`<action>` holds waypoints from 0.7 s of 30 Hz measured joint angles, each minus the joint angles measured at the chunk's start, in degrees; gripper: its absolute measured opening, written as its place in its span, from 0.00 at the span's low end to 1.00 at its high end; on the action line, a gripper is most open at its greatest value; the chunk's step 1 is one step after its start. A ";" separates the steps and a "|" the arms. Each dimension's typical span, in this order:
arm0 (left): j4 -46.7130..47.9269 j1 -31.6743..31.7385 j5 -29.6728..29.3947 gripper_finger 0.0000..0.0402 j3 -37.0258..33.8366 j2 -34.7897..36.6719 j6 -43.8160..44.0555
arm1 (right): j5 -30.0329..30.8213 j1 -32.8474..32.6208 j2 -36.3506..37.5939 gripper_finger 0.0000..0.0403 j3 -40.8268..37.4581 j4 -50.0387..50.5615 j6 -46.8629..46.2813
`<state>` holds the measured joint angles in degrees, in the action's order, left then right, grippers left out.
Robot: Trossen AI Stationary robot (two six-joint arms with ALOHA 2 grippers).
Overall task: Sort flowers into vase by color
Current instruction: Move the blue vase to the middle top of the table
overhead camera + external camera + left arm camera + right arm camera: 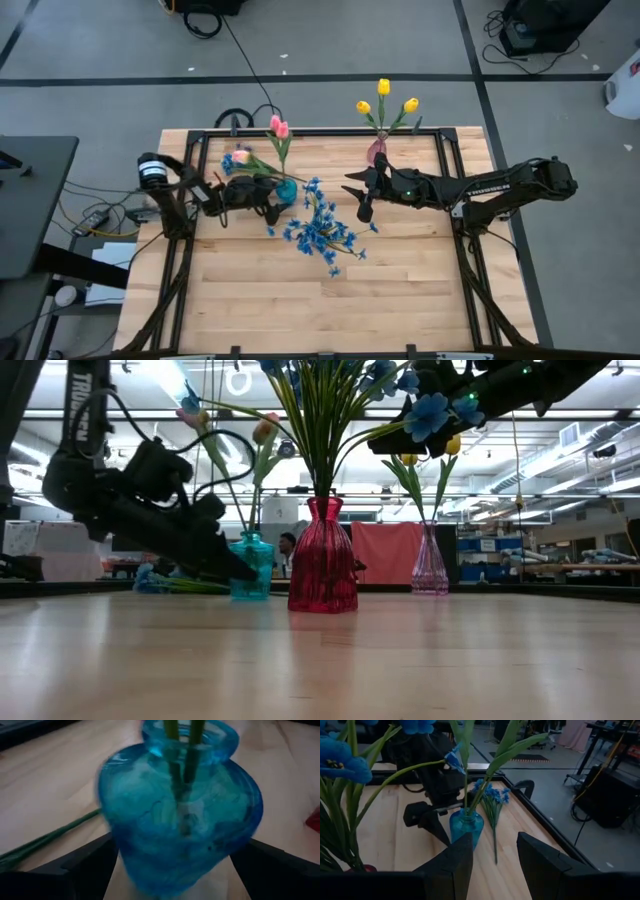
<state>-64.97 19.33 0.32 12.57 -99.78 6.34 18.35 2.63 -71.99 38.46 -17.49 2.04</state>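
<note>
While the left pincer [272, 203] is sitting spread wide around the blue vase [286, 189], one finger on each side and the glass right between them, it is not squeezing yet. Two pink tulips [279, 127] are standing in that vase. One blue spray [493, 800] is lying on the table just behind it. Squeezing slowly should stop the vase tipping. The right pincer [362, 198] is hanging part open and empty beside the red vase [322, 555] of blue flowers [322, 232].
</note>
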 joint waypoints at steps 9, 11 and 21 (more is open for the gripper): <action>-0.36 0.00 3.69 0.86 4.14 -4.68 -0.15 | -0.37 0.00 0.00 0.41 0.00 0.51 -1.42; -0.41 0.00 3.67 0.81 4.20 -4.82 -0.17 | -0.39 0.00 0.00 0.41 0.00 0.79 -1.42; -1.51 0.00 3.67 0.71 4.18 -4.86 -0.10 | 0.16 0.00 0.00 0.41 0.00 1.61 -2.36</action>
<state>-66.48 19.33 3.99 16.75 -104.64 6.24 18.51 2.63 -71.99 38.45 -15.88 -0.32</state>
